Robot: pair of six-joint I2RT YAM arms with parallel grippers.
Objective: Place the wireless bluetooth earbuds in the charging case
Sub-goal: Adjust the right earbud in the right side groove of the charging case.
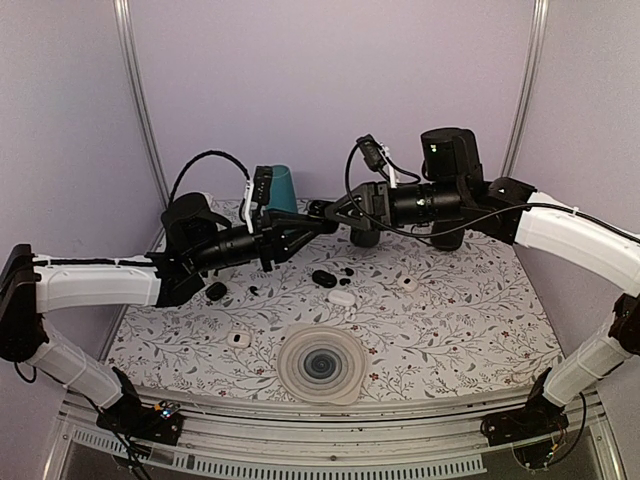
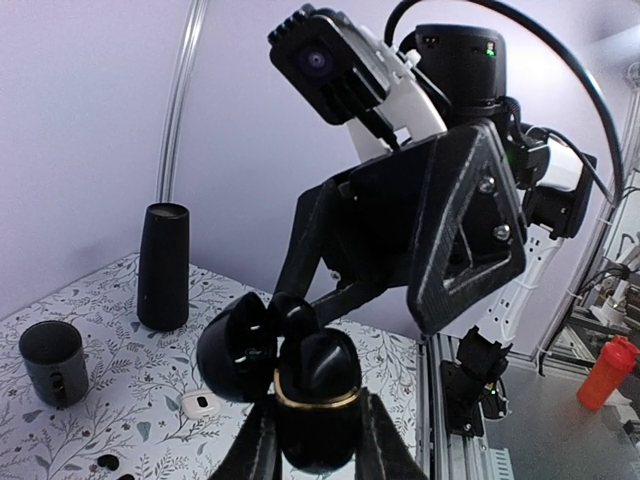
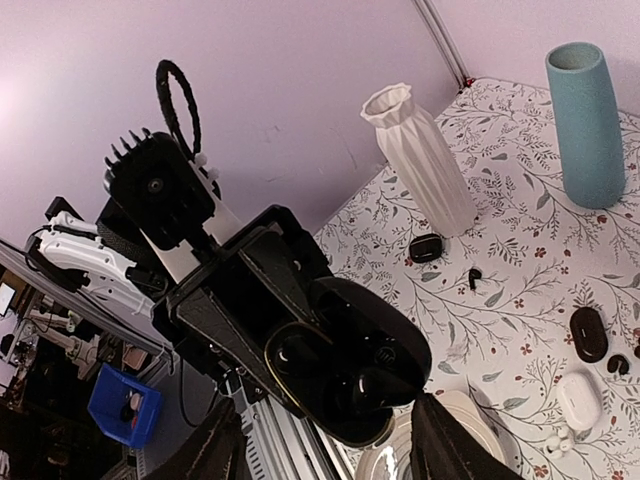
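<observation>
Your left gripper [image 2: 318, 445] has its fingers pinched on the lower body of a black charging case [image 2: 318, 385] with a gold rim. It holds the case above the table, in the upper centre of the top view. The lid [image 2: 235, 348] hangs open toward the left of the left wrist view.

Your right gripper [image 3: 328, 412] faces the case from the other side with its fingers spread, one on each side of the case in the right wrist view. The finger at the lower left of that view stands clear of the case. You cannot tell whether the other finger touches it. Two glossy black earbuds [image 3: 385, 385] appear to sit in the case's sockets.

On the floral tablecloth [image 1: 470, 320], near the middle of the top view, a black earbud [image 1: 347, 270], a loose black case [image 1: 323, 277] and a white case [image 1: 341, 297] lie just beside one another. A ribbed round mat [image 1: 320, 365] lies at lower centre. A teal vase [image 1: 283, 187] stands behind the grippers.
</observation>
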